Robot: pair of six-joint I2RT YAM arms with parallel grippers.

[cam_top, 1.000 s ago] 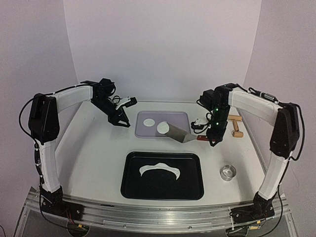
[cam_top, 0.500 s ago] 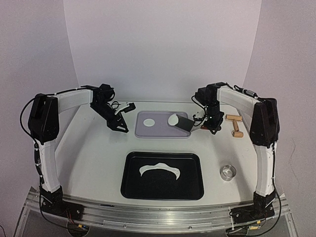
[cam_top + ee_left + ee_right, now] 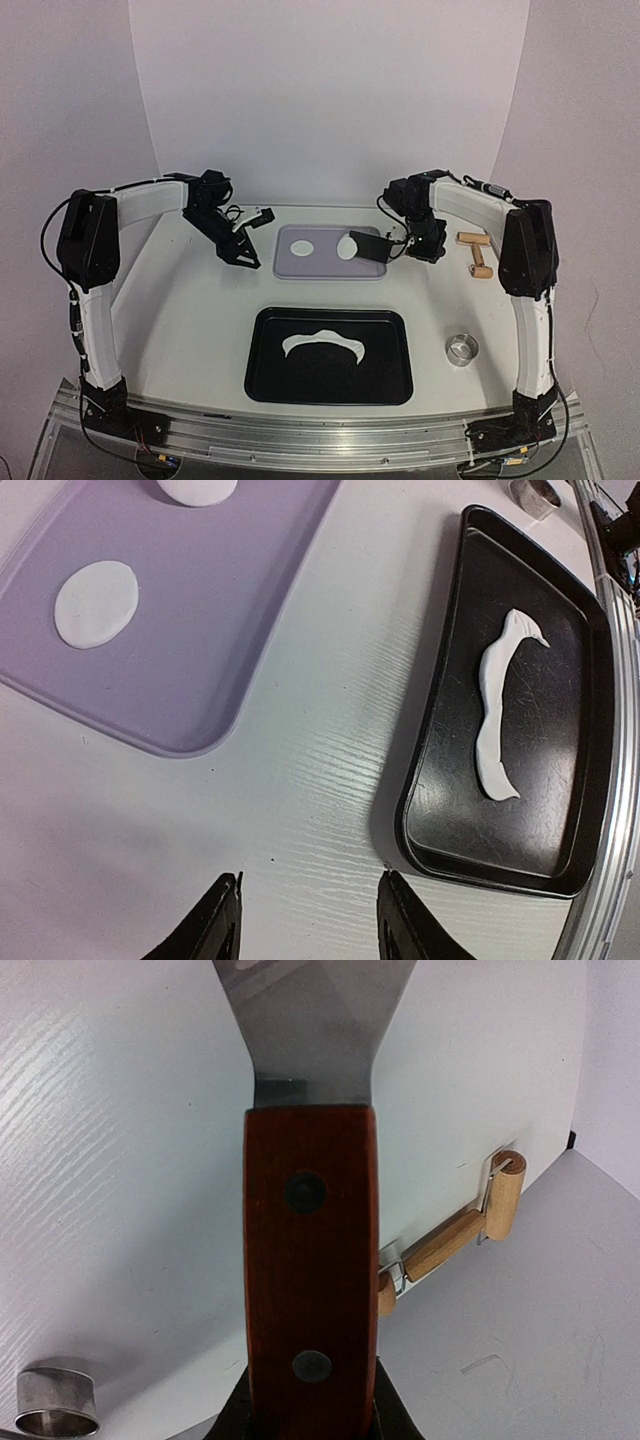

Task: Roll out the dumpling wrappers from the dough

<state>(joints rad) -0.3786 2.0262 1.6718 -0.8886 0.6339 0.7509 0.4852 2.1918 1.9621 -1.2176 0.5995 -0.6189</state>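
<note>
One round wrapper point(image 3: 305, 246) lies flat on the left half of the purple tray point(image 3: 330, 268); it also shows in the left wrist view point(image 3: 96, 602). My right gripper point(image 3: 425, 245) is shut on the red wooden handle point(image 3: 310, 1280) of a metal spatula point(image 3: 372, 249). The blade is tilted over the tray's right half, with a second wrapper point(image 3: 347, 246) at its left edge. I cannot tell whether that wrapper still rests on the blade. The crescent of leftover dough point(image 3: 322, 343) lies in the black tray point(image 3: 265, 385). My left gripper point(image 3: 240, 250) is open and empty, left of the purple tray.
A small metal ring point(image 3: 461, 349) stands right of the black tray. A wooden roller point(image 3: 475, 252) lies at the right, just past my right gripper. The left wrist view shows my left gripper point(image 3: 310, 920) over bare table between the purple tray point(image 3: 230, 630) and the black tray point(image 3: 560, 860).
My right arm carried the spatula and wrapper back, from the tray's front right corner to over its right half, tilting the blade. My left gripper stayed about in place.
</note>
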